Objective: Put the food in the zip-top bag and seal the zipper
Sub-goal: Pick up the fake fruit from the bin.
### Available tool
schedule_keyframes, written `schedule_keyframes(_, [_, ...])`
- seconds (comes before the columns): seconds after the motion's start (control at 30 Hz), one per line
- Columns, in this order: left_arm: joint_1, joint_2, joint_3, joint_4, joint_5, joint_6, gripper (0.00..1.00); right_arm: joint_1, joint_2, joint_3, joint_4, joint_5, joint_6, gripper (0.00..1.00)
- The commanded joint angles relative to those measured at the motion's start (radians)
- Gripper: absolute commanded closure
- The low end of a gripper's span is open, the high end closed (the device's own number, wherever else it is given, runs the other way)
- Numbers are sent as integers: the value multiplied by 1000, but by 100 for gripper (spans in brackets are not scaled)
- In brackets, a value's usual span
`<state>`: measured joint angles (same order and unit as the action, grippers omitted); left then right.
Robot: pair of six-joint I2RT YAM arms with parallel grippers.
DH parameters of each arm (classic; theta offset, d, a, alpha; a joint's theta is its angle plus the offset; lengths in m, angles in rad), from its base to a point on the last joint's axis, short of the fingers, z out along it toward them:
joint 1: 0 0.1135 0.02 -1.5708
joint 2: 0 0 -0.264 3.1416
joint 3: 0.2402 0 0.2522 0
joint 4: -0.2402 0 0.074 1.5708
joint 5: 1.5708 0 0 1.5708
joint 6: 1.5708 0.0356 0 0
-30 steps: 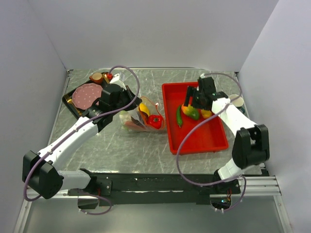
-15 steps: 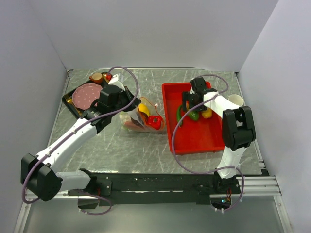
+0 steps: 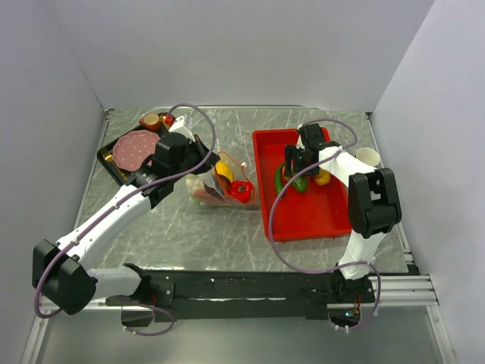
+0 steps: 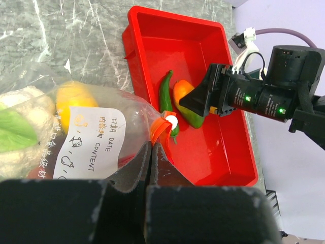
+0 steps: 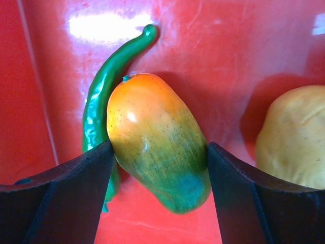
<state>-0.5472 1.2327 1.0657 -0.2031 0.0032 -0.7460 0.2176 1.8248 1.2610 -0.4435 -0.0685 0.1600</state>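
Note:
The clear zip-top bag lies mid-table and holds a yellow fruit, a white-green leafy vegetable and a red piece. Its orange-red zipper shows at the mouth corner. My left gripper is shut on the bag's edge just below the zipper; it also shows in the top view. My right gripper is down in the red tray, its fingers pressed on both sides of an orange-green mango. A green chili and a yellow piece lie beside it.
A dark tray with a pink plate sits at the back left, small toys behind it. A white cup stands right of the red tray. The bag has a white label. Grey walls enclose the table.
My right arm swung in and brought its gripper down over the mango in the red tray, then closed in on it. The left gripper and the bag barely moved.

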Motion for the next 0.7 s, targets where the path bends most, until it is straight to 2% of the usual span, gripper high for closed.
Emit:
schedule_keyframes(0.0, [3,-22,-6,51,0,-6,99,-4,-27,-34,-3,-44,29,22])
schedule_keyframes(0.1, [3,-22,-3,47,0,-4,99,-4,-22,-31,-6,-47,30,23])
schedule_keyframes(0.2, [3,-21,-3,45,0,-1,99,-4,-21,-25,-15,-44,32,46])
schedule_keyframes(0.23, [3,-19,-1,42,0,0,99,-4,-27,-25,-17,-27,41,61])
schedule_keyframes(0.47, [3,-16,0,44,4,2,99,-6,-217,-87,12,-13,107,64])
schedule_keyframes(0.67, [3,2,16,44,20,7,99,17,-375,-170,80,-83,194,65])
